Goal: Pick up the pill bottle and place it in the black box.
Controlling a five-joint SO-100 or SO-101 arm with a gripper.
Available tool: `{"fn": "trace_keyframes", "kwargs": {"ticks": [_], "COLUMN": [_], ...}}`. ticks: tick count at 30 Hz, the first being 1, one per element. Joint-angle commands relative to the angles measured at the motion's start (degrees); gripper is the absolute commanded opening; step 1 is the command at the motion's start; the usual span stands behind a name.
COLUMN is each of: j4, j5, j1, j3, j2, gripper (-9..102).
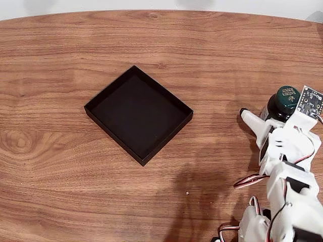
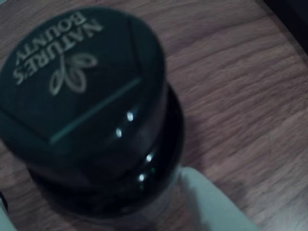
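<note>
I found the white two-finger gripper (image 1: 266,122) astride the dark green capped pill bottle (image 1: 283,102), grip unconfirmed, shallow matte-black square box (image 1: 139,115) well off beside it; closing off-centre risked tipping it.

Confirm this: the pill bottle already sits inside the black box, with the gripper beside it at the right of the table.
Not right. The pill bottle is not inside the black box; the fixed view shows it standing on the wooden table well to the right of the box, which holds nothing. The rest holds: the gripper is beside the bottle at the right of the table.
</note>
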Motion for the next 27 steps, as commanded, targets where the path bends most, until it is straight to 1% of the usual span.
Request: {"fn": "trace_keyframes", "kwargs": {"ticks": [1, 12, 22, 27], "j4": [-2.4, -5.7, -11.5, -15.5], "j5": [-1.1, -1.9, -2.5, -3.9], "j1": [0.8, 1.1, -0.5, -1.7], "j3": [-6.3, -10.5, -7.2, -5.4], "j2": [-2.5, -8.7, -10.2, -9.9], "gripper": [45, 45, 38, 37]}}
